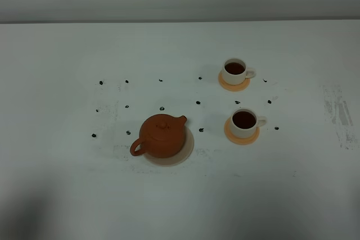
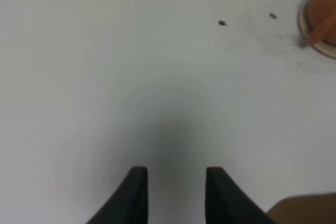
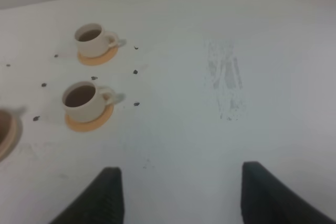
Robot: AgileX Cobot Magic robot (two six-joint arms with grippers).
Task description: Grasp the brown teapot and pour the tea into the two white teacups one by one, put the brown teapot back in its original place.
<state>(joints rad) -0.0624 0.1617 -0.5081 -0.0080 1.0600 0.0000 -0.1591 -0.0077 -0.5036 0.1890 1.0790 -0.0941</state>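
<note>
The brown teapot (image 1: 162, 136) stands upright on the pale beige disc (image 1: 189, 149), its original place, left of the table's middle, spout toward the cups. Two white teacups (image 1: 234, 70) (image 1: 245, 122) hold dark tea to its right. Neither gripper shows in the high view. In the left wrist view my left gripper (image 2: 176, 192) is open over bare table, with the teapot (image 2: 325, 11) far off at the frame's edge. The right gripper (image 3: 181, 192) is open and empty, well short of the cups (image 3: 92, 38) (image 3: 83, 99).
Each cup sits on a small orange coaster (image 1: 233, 86) (image 1: 242, 137). Small black dots (image 1: 161, 108) mark the white tabletop around the teapot and cups. A grey scuff patch (image 1: 337, 113) lies toward the right edge.
</note>
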